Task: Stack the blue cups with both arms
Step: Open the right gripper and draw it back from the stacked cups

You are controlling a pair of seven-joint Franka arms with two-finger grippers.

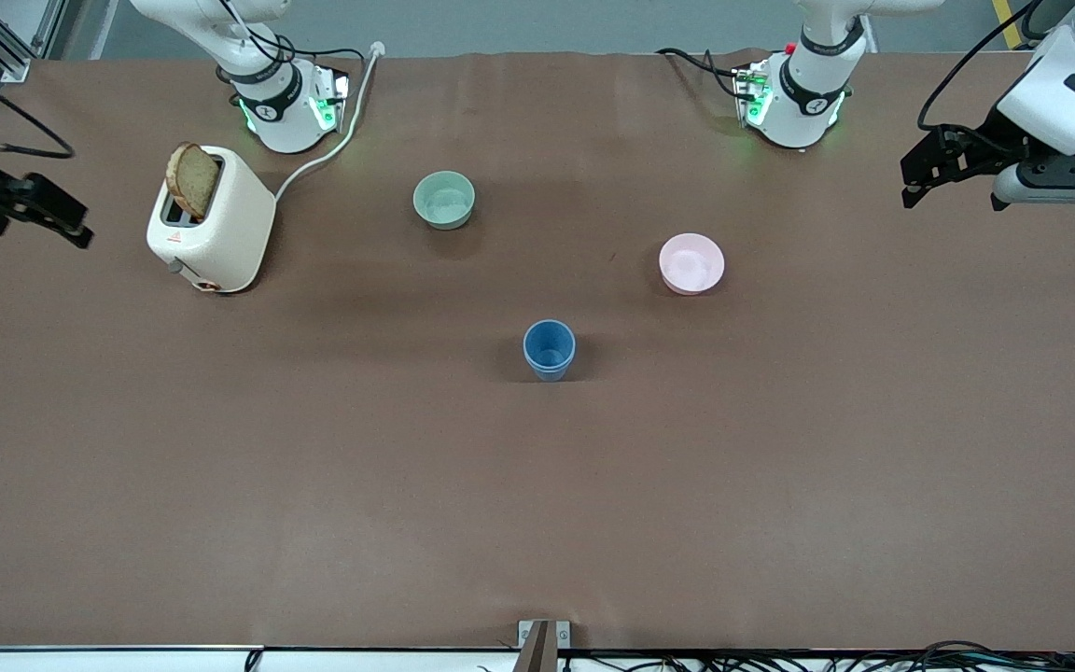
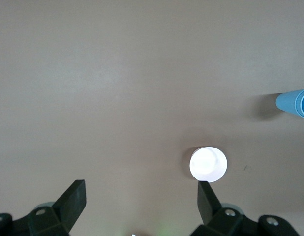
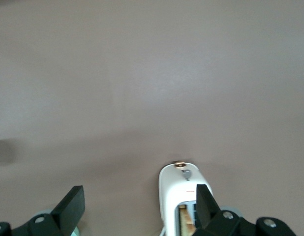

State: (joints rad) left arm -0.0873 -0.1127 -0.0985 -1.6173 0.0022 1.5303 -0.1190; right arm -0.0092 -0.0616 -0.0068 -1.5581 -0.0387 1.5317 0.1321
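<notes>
One blue cup shape (image 1: 549, 350) stands upright at the middle of the table. I cannot tell whether a second blue cup sits nested in it. Its side also shows at the edge of the left wrist view (image 2: 294, 103). My left gripper (image 1: 925, 173) hangs open and empty high over the left arm's end of the table, far from the cup; its wrist view shows the jaws (image 2: 142, 196) wide apart. My right gripper (image 1: 62, 215) hangs open and empty over the right arm's end, beside the toaster; its jaws (image 3: 139, 201) are wide apart.
A pale pink bowl (image 1: 691, 263) (image 2: 208, 164) sits farther from the camera than the cup, toward the left arm. A pale green bowl (image 1: 444, 200) sits farther still. A white toaster (image 1: 211, 220) (image 3: 184, 196) with a bread slice (image 1: 192, 179) stands near the right arm's base.
</notes>
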